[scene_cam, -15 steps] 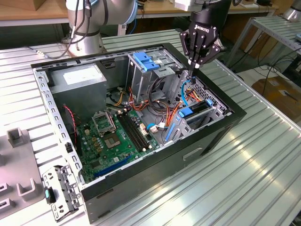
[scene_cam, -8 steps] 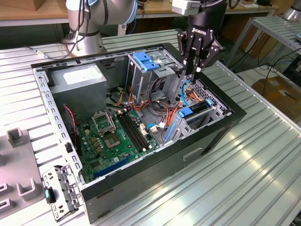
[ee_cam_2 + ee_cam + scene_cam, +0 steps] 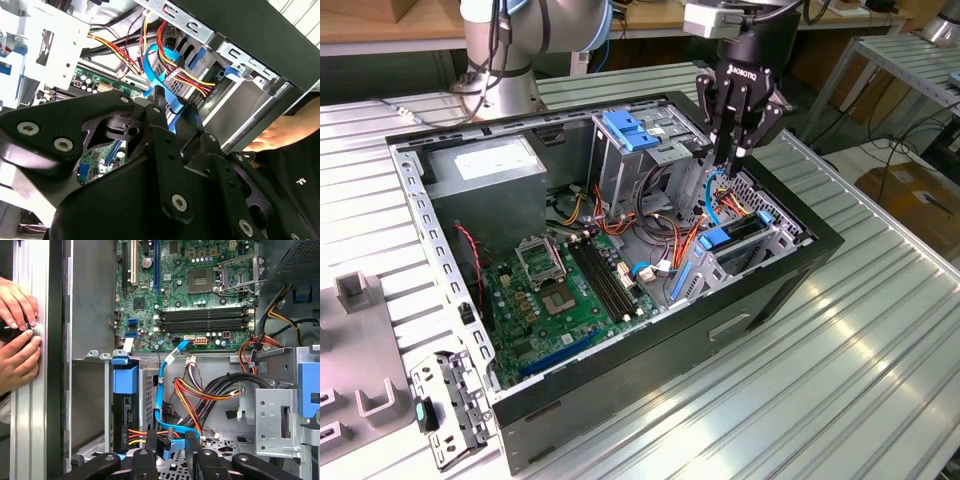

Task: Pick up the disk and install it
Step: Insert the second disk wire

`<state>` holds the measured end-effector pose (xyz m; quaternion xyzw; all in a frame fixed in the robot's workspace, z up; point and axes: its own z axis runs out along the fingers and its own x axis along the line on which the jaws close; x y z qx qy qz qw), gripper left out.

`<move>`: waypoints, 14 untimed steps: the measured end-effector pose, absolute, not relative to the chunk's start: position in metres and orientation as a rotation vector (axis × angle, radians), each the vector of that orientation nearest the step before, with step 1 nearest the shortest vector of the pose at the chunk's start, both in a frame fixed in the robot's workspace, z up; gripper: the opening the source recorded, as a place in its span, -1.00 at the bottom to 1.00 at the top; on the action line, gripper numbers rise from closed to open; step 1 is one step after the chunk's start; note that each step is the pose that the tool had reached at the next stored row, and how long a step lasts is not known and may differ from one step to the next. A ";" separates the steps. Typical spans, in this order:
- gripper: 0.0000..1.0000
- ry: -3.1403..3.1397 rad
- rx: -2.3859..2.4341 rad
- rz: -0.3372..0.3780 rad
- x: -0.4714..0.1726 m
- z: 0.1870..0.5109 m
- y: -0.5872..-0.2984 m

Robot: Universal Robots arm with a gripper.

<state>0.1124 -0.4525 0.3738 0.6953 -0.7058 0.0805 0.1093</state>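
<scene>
Exterior view puts the pincer (image 3: 738, 150) at upper right of frame, fingers drawn narrow on nothing I can see, directly above the disk (image 3: 735, 237) (blue-railed, already seated in the case's bay), long axis running toward frame right.

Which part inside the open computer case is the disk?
Find the open black computer case. In its low metal bay at the exterior view's right, the disk stands on edge. A blue rail caps it, unlike the taller cage's flat blue latch.
</scene>
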 end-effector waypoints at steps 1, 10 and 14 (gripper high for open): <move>-0.44 -2.073 2.042 0.241 0.112 0.373 -0.453; -0.77 -2.060 2.029 0.264 0.112 0.370 -0.453; -0.65 -2.056 2.023 0.272 0.112 0.365 -0.453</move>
